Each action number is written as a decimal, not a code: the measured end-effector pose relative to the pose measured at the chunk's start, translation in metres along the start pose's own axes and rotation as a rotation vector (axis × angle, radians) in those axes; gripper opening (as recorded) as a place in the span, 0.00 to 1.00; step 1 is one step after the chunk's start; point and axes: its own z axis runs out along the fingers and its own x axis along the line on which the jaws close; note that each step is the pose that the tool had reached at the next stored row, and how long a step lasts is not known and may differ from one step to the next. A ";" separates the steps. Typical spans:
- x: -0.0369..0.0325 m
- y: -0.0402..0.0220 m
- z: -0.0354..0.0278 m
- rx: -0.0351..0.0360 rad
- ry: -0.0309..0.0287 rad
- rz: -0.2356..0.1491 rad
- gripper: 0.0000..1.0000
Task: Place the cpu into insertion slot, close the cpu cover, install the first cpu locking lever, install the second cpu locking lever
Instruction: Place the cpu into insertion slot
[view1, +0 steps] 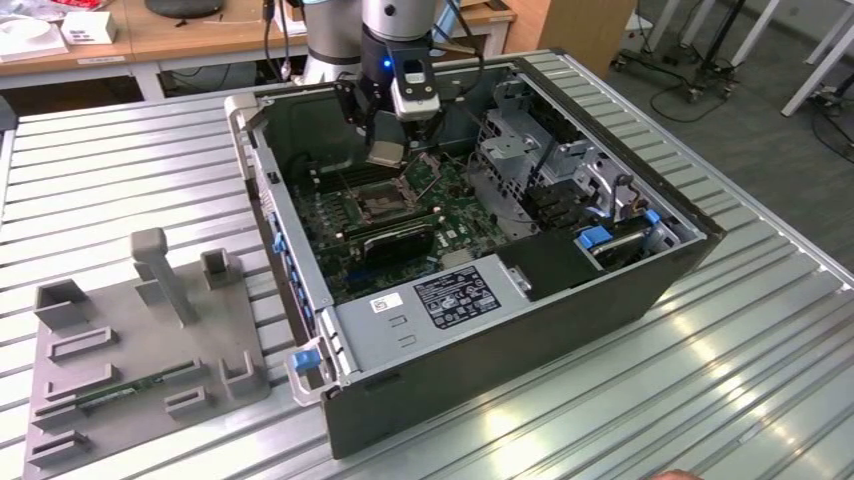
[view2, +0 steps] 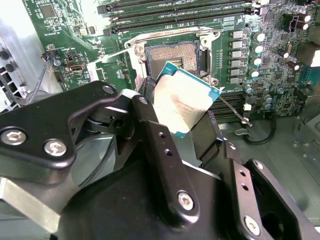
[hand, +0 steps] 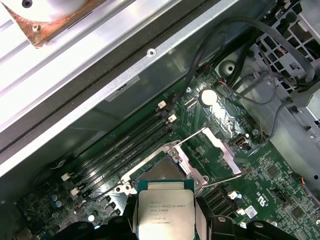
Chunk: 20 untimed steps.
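My gripper (view1: 387, 148) is shut on the cpu (view1: 387, 153), a pale silvery square chip. It hangs inside the open computer case, a little above the motherboard (view1: 441, 215). Both wrist views show the cpu (view2: 182, 97) (hand: 164, 212) pinched by its edges between the two black fingers (view2: 150, 125). The insertion slot (view2: 172, 54) (hand: 159, 170) lies bare just beyond the chip, its dark pin field exposed. The cpu cover (hand: 220, 150) stands swung up at the far side of the slot. A thin wire lever (hand: 220, 181) sticks out beside it.
Long black memory slots (hand: 125, 145) run along one side of the slot. The case wall (view1: 287, 250) and a drive cage (view1: 534, 160) with cables hem in the board. A grey fixture tray (view1: 134, 350) lies on the slatted table at the exterior view's left.
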 end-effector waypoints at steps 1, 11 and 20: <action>0.0000 0.0000 0.0000 0.0000 0.0000 0.000 0.54; 0.0000 0.0000 0.0000 -0.0001 -0.0005 0.006 0.54; 0.0000 -0.0001 0.0015 -0.0028 -0.0119 0.153 0.54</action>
